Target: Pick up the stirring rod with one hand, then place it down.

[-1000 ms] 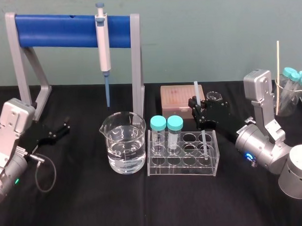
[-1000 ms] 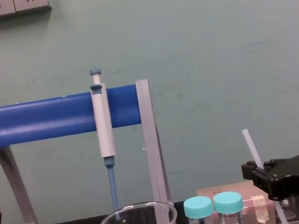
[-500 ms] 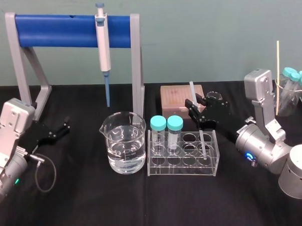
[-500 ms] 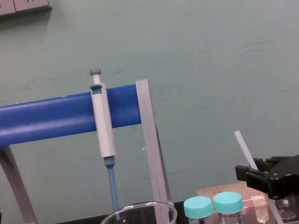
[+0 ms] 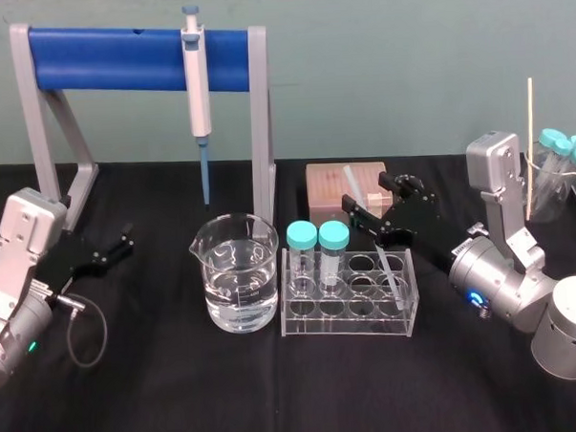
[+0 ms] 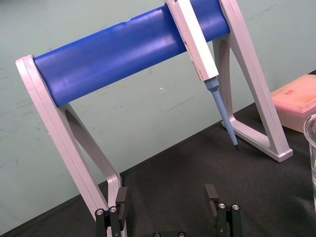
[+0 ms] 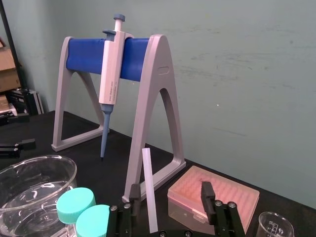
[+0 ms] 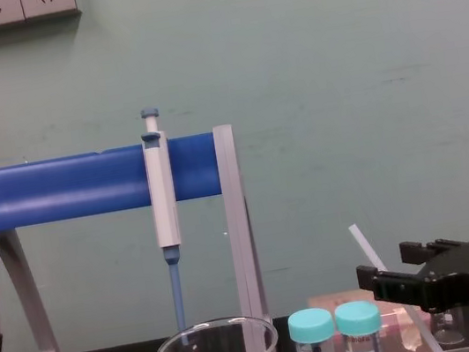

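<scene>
Right gripper, fingers spread, flanks the tilted stirring rod above rack.

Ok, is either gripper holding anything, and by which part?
Nothing is held. The right gripper is open around the stirring rod, which leans in the rack; the left gripper is open, empty.

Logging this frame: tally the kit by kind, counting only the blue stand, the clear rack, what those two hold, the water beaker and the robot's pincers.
Pipette stand: 1
Pipette: 1
Water beaker: 1
Clear rack: 1
Teal-capped tubes: 2
Stirring rod: 1
Black pincers: 2
Total: 9
</scene>
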Action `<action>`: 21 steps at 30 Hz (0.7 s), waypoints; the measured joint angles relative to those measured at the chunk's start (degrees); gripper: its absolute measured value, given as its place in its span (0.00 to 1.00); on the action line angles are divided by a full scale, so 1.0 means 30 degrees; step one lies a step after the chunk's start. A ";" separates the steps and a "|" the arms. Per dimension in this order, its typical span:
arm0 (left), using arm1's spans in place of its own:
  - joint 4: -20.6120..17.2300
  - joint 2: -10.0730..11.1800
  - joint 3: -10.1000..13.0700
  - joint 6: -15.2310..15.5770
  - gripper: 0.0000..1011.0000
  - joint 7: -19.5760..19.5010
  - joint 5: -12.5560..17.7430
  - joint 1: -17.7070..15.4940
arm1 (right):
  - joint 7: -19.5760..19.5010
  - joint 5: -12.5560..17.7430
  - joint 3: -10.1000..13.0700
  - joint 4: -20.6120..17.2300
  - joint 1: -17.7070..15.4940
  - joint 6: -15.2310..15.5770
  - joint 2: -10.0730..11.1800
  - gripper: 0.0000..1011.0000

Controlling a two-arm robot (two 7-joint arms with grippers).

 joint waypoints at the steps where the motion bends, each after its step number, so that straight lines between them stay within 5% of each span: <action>1: 0.0000 0.0000 0.0000 0.0000 0.99 0.0000 -0.0001 -0.0001 | 0.0000 0.0001 0.0000 0.0000 0.0000 -0.0002 0.0001 0.77; 9: 0.0000 0.0000 -0.0001 0.0000 0.99 0.0000 -0.0001 0.0000 | 0.0011 0.0033 0.0016 -0.0007 0.0000 -0.0031 -0.0001 0.99; 21: 0.0000 0.0000 -0.0001 0.0000 0.99 0.0000 -0.0001 0.0000 | -0.0739 0.0630 0.1426 -0.1265 -0.0185 -0.1271 -0.0036 0.99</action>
